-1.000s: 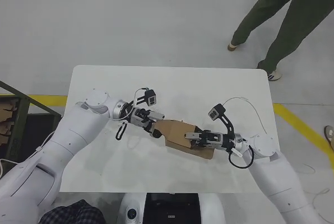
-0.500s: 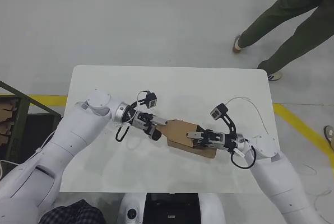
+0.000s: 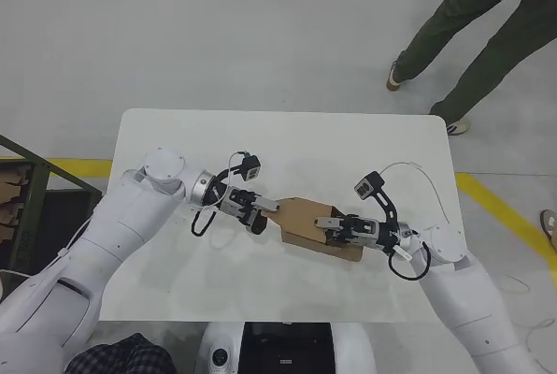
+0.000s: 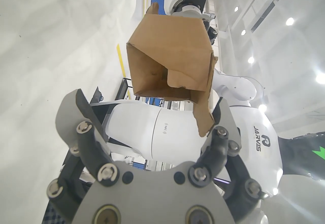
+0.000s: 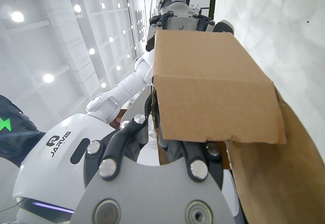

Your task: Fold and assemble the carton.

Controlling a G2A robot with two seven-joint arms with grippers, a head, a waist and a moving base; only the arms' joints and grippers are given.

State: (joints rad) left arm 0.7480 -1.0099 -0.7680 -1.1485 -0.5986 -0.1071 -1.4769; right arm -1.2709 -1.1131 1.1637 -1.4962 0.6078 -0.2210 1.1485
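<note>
Carton [image 3: 302, 222] sits low over the near half of your table [image 3: 353, 150], brown, lying on its side between both arms. Your right gripper [image 3: 323, 223] is clamped on a wall at one end. Farther off, your left gripper [image 4: 149, 100] stands spread wide, holding nothing, facing the open end, with one finger [image 4: 223, 113] just beside a loose flap's tip.
</note>
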